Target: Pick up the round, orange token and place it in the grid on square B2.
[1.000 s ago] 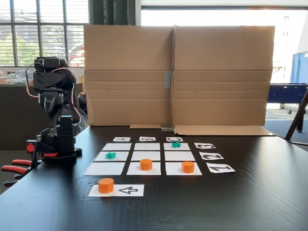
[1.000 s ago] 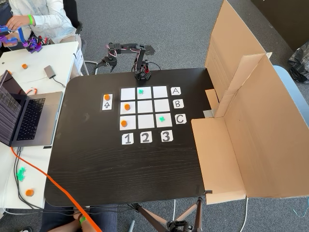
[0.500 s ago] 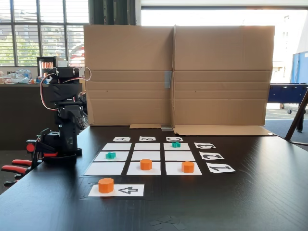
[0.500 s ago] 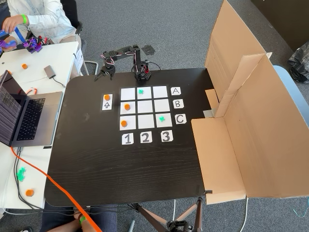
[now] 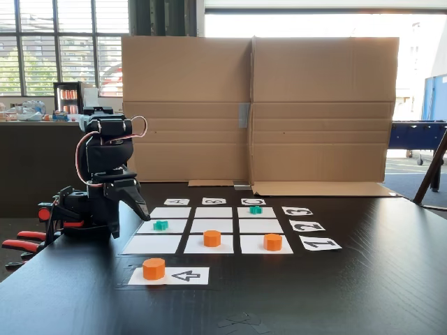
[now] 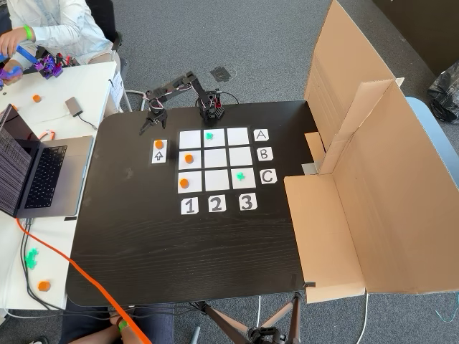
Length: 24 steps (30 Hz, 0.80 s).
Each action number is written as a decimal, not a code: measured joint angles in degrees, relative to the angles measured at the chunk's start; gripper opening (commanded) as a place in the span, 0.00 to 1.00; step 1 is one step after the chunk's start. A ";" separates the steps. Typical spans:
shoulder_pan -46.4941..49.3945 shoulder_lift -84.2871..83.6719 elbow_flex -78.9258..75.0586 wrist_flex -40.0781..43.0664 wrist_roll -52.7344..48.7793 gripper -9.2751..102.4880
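A round, orange token (image 5: pixel 154 269) (image 6: pixel 158 145) sits on a white card with a black arrow. Two more orange tokens (image 5: pixel 211 239) (image 5: pixel 273 242) rest on squares of the grid (image 5: pixel 152 245) (image 6: pixel 191 138) in its row nearest the front fixed view. Square B2 (image 5: pixel 212 225) (image 6: pixel 215 158), the middle one, is bare. My gripper (image 5: pixel 133 220) (image 6: pixel 152 129) hangs fingers-down just above the table beside the grid's corner. It is a short way beyond the arrow card, open and holding nothing.
Two small green tokens (image 5: pixel 160 225) (image 5: pixel 255 209) lie on other grid squares. A tall cardboard screen (image 5: pixel 258 112) stands behind the grid. A side table with a laptop (image 6: pixel 36 172) and a person's arms (image 6: pixel 43 29) adjoins the black table.
The arm has unfolded from its raised pose over the base and swung out. The gripper came down toward the table near the arrow card. The tokens have not moved.
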 measured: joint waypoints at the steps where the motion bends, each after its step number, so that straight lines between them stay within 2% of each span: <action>1: -0.35 -1.23 -0.79 0.00 0.00 0.70; 15: -4.39 -13.27 -11.34 0.00 -0.09 0.70; 24: -7.29 -16.17 -12.83 0.00 -0.09 0.70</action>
